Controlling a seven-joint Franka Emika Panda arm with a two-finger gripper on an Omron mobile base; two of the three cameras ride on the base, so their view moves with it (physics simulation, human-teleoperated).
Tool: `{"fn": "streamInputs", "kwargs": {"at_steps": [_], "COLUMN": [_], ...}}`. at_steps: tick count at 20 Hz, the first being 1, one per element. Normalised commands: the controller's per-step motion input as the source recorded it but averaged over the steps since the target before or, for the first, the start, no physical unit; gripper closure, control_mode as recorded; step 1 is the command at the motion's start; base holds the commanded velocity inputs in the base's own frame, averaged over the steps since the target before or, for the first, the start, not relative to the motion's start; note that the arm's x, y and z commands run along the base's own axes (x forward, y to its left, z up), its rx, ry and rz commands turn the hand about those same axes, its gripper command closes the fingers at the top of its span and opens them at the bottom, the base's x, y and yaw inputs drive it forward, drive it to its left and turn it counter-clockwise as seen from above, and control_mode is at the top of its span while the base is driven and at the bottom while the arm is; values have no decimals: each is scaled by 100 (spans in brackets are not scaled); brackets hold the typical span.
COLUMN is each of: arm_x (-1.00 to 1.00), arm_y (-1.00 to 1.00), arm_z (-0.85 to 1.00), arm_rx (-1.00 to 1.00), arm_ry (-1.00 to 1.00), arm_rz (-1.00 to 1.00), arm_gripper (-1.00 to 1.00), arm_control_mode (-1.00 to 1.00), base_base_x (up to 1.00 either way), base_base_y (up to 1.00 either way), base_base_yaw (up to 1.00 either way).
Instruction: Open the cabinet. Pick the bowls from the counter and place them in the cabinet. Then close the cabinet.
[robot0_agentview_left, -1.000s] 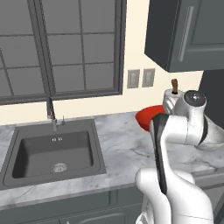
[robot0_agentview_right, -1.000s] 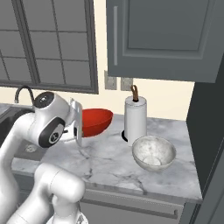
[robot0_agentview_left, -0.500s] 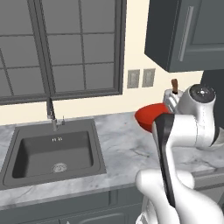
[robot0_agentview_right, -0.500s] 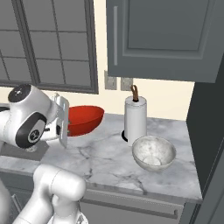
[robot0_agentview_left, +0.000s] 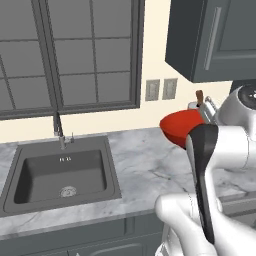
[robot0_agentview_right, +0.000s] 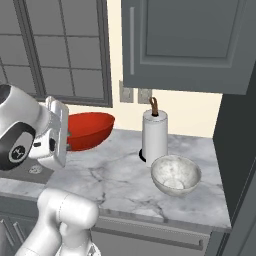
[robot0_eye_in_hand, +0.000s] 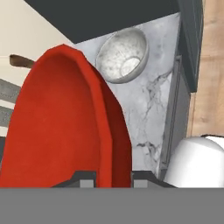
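My gripper is shut on the rim of the glossy red bowl, which hangs tilted above the counter. In the right base view the gripper holds the red bowl left of the paper-towel roll. The left base view has the red bowl beside the gripper. The marbled white-grey bowl sits upright on the counter near its right end; from the hand it lies beyond the red one. The cabinet's tall dark unit stands at the counter's right end; I cannot tell how its doors stand.
A white paper-towel roll on a brown-topped holder stands behind the marbled bowl. A grey wall cabinet hangs over the counter. The dark sink and faucet lie to the left, under a window.
My hand has swung left and a little up, carrying the red bowl away from the paper-towel roll. The marbled bowl has stayed put.
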Motion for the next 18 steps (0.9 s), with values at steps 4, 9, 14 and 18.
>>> {"fn": "streamInputs", "kwargs": {"at_steps": [4,9,14,18], "arm_x": [-53,-48,-56,-39], "arm_y": [0,0,0,0], "arm_z": [44,30,27,38], "arm_rx": [0,0,0,0], "arm_ry": [-1,-4,-14,-19], "arm_rz": [0,0,0,0], "arm_gripper": [100,100,100,100], "arm_control_mode": [-100,-100,-100,-100], "base_base_x": [0,0,0,0], "base_base_y": [0,0,0,0], "base_base_yaw": [0,0,0,0]}}
